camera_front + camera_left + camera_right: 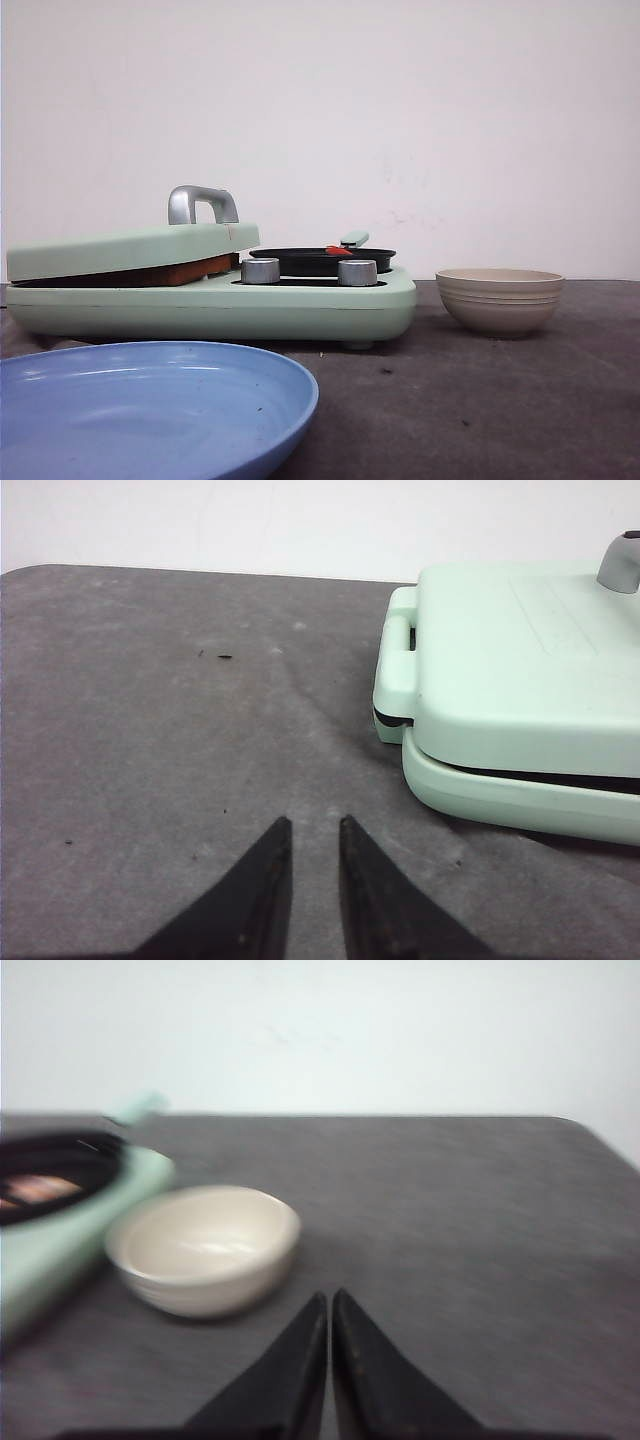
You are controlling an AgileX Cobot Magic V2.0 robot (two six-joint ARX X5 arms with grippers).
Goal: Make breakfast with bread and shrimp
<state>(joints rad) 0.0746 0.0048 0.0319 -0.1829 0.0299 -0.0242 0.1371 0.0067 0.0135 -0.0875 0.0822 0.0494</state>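
**Operator:** Two claws, status?

**Technician:** Left claw (313,855): tips slightly parted, empty, over bare desk (150,730) beside the mint-green cooker (520,670). Right claw (329,1335): tips pressed together, empty, near the beige bowl (205,1245).

**Operator:** Task progress?

**Technician:** Bread (150,272) sits under the cooker's lowered lid (130,245). Shrimp (338,251) lies in the black pan (320,261). Judged: loading done; plating on the blue plate (150,410) remains.

**Operator:** Markings?

**Technician:** No legible writing visible.
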